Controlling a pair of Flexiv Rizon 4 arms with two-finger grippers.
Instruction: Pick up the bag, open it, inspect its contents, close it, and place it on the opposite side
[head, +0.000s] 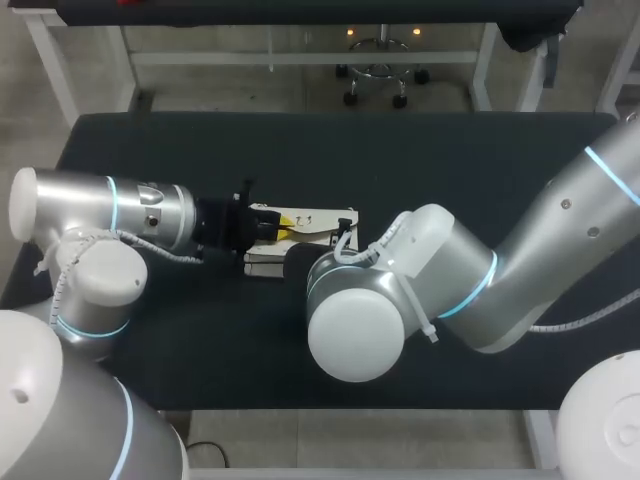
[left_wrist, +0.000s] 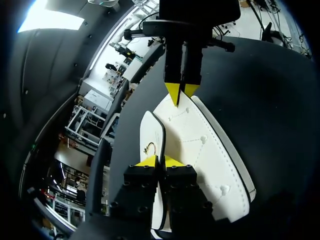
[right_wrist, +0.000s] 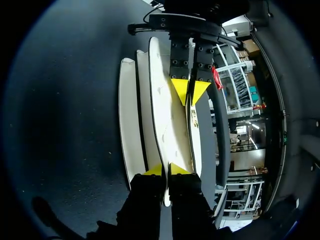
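Near the table's middle, the left gripper and right gripper each pinch the white bag shut-fingered, apparently by its flap and its body respectively; they should part it slowly and evenly.

The table was covered in a dark, matte sheet that ran unbroken from its far edge to its near edge and out to both sides. Along the near edge a thin pale rim showed below the covering. Light fell evenly from above, leaving only soft shadows near the table's middle. Seen close in the wrist views, the surface looked finely speckled, charcoal rather than pure black.
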